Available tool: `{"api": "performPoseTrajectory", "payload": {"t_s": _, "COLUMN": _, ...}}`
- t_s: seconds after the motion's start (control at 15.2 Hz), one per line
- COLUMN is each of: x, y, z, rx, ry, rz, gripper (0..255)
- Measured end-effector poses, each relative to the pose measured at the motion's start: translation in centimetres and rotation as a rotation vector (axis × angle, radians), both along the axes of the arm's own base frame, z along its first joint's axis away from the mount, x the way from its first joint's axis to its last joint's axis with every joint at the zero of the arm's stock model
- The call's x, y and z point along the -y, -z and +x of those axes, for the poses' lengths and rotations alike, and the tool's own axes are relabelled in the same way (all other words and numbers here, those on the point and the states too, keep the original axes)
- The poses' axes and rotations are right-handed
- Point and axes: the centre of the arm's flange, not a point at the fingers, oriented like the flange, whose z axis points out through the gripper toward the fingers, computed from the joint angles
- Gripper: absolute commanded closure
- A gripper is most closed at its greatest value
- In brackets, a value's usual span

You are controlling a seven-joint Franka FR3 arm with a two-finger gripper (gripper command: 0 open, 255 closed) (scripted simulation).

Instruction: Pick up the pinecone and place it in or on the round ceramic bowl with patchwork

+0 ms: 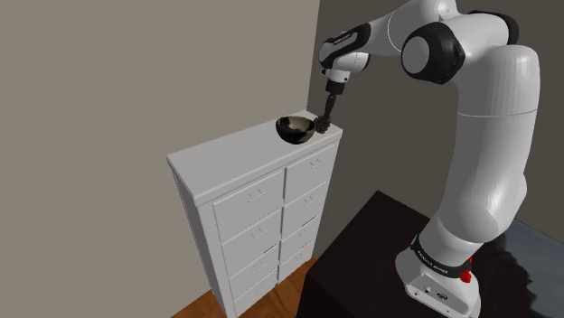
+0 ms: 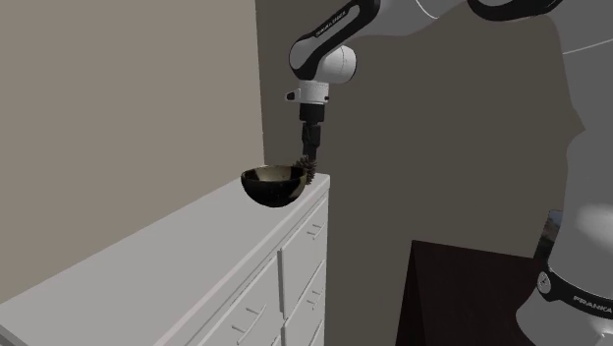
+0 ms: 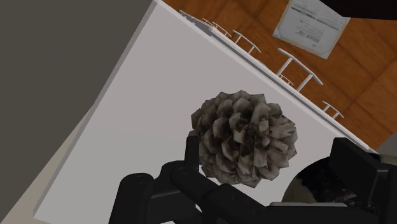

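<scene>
A: Gripper (image 3: 270, 162) first: what do we see?
B: We see it open around the pinecone (image 3: 245, 137), just beside the rim of the bowl (image 1: 294, 129), over one end of the dresser (image 1: 235, 158).

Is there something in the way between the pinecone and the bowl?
No, nothing I can see. The pinecone rests just beside the rim of the bowl, which sits on the dresser. The bowl's top is open, with nothing covering it.
</scene>
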Motion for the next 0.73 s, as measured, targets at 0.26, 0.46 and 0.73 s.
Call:
{"api": "performPoseTrajectory", "payload": {"t_s": 0.26, "x": -0.01, "y": 0.04, "z": -0.01, "rx": 0.0, "ry": 0.0, "rz": 0.0, "gripper": 0}}
{"api": "performPoseTrajectory", "payload": {"t_s": 0.46, "x": -0.01, "y": -0.21, "z": 0.03, "rx": 0.005, "ry": 0.0, "rz": -0.001, "gripper": 255}}
{"api": "performPoseTrajectory", "payload": {"t_s": 0.73, "x": 0.04, "y": -0.24, "z": 0.03, "rx": 0.003, "ry": 0.001, "rz": -0.001, "gripper": 255}}
